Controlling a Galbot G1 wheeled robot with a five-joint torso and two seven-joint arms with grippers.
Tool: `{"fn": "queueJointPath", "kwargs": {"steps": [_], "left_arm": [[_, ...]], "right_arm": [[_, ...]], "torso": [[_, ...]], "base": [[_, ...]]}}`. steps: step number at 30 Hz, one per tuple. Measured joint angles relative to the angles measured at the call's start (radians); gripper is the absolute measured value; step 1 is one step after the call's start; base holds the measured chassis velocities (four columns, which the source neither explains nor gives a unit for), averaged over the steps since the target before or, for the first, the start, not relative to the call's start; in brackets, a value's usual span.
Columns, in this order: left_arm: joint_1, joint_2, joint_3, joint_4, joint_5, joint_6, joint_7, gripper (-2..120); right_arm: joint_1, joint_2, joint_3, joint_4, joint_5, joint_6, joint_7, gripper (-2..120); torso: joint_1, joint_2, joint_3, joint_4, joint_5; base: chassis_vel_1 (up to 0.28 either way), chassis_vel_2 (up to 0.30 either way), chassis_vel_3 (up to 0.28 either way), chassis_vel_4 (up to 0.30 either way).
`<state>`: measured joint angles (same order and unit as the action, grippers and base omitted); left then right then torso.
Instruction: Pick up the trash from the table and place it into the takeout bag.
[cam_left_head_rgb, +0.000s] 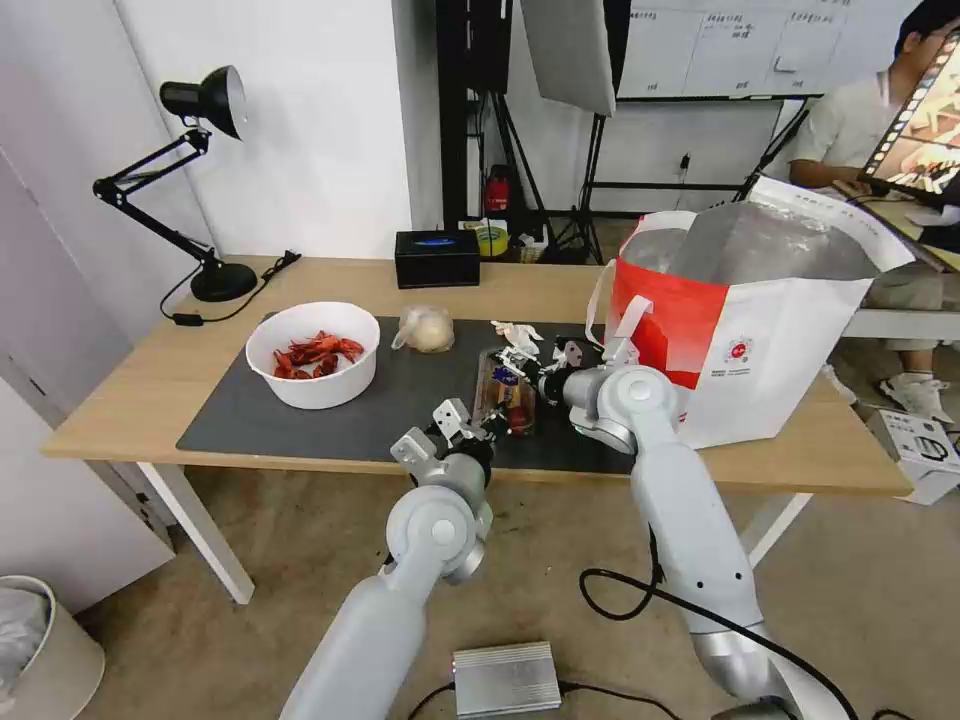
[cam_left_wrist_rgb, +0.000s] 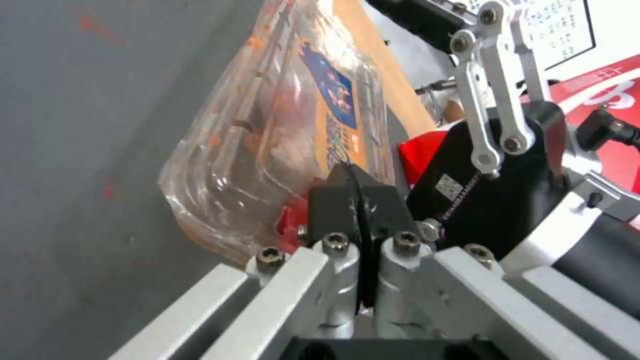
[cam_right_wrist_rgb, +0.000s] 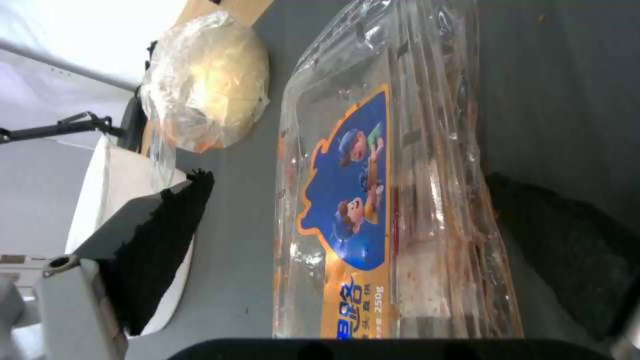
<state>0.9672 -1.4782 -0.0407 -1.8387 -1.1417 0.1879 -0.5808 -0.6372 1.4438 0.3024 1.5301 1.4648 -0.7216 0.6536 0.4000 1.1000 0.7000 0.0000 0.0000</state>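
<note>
The clear clamshell tray (cam_left_head_rgb: 503, 388) with a blue-and-orange label and red scraps lies on the dark grey mat (cam_left_head_rgb: 400, 405), near its front edge. My left gripper (cam_left_head_rgb: 492, 424) is shut, pinching the tray's near rim (cam_left_wrist_rgb: 267, 150) between its black fingertips (cam_left_wrist_rgb: 333, 197). From the right, my right gripper (cam_left_head_rgb: 522, 382) stands open over the tray (cam_right_wrist_rgb: 373, 200), one finger on each side. The baggie with the beige lump (cam_left_head_rgb: 427, 328) (cam_right_wrist_rgb: 210, 80), the crumpled tissue (cam_left_head_rgb: 515, 335) and the white bowl of crayfish shells (cam_left_head_rgb: 312, 355) sit farther back on the mat. The takeout bag (cam_left_head_rgb: 760, 330) stands open at the table's right.
A black box (cam_left_head_rgb: 437, 258) sits at the table's back edge and a black desk lamp (cam_left_head_rgb: 205, 180) at the back left. The light-wood table (cam_left_head_rgb: 130, 390) has bare wood left of the mat. A silver box (cam_left_head_rgb: 505, 678) and cables lie on the floor.
</note>
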Motion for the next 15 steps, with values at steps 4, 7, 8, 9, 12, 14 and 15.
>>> {"fn": "queueJointPath", "kwargs": {"steps": [4, 7, 8, 9, 12, 14, 15], "left_arm": [[0.001, -0.002, 0.001, -0.001, 0.0, 0.0, 0.0, 0], [0.002, -0.002, 0.002, -0.001, 0.0, 0.0, 0.0, 0], [0.002, -0.002, 0.002, -0.001, 0.0, 0.0, 0.0, 0], [0.002, -0.002, 0.002, -0.002, 0.001, 0.0, 0.0, 0], [0.0, -0.001, 0.002, -0.004, 0.001, 0.0, 0.0, 0], [0.001, -0.001, 0.002, -0.005, 0.001, 0.0, -0.001, 0], [0.001, -0.001, 0.002, -0.005, 0.001, 0.0, -0.001, 0]], "right_arm": [[0.0, 0.0, 0.0, -0.001, 0.002, 0.0, 0.003, 95], [-0.003, 0.001, 0.001, -0.001, 0.005, 0.0, 0.006, 86], [-0.003, 0.001, 0.001, -0.001, 0.005, 0.0, 0.006, 86], [-0.004, 0.001, 0.001, -0.001, 0.005, 0.0, 0.009, 80], [-0.007, 0.003, 0.002, -0.001, 0.007, 0.0, 0.021, 68], [-0.009, 0.005, 0.003, -0.002, 0.008, 0.0, 0.026, 59], [-0.009, 0.005, 0.003, -0.002, 0.008, 0.0, 0.026, 59]], "torso": [[0.0, 0.0, 0.0, 0.0, 0.0], [0.0, 0.0, 0.0, 0.0, 0.0], [0.0, 0.0, 0.0, 0.0, 0.0], [0.0, 0.0, 0.0, 0.0, 0.0], [0.0, 0.0, 0.0, 0.0, 0.0001], [0.0, 0.0, 0.0, 0.0, 0.0001], [0.0, 0.0, 0.0, 0.0, 0.0001]], "base": [[0.0, 0.0, 0.0, 0.0], [0.0, 0.0, 0.0, 0.0], [0.0, 0.0, 0.0, 0.0], [0.0, 0.0, 0.0, 0.0], [0.0, 0.0, 0.0, 0.0], [0.0, 0.0, 0.0, 0.0], [0.0, 0.0, 0.0, 0.0]]}}
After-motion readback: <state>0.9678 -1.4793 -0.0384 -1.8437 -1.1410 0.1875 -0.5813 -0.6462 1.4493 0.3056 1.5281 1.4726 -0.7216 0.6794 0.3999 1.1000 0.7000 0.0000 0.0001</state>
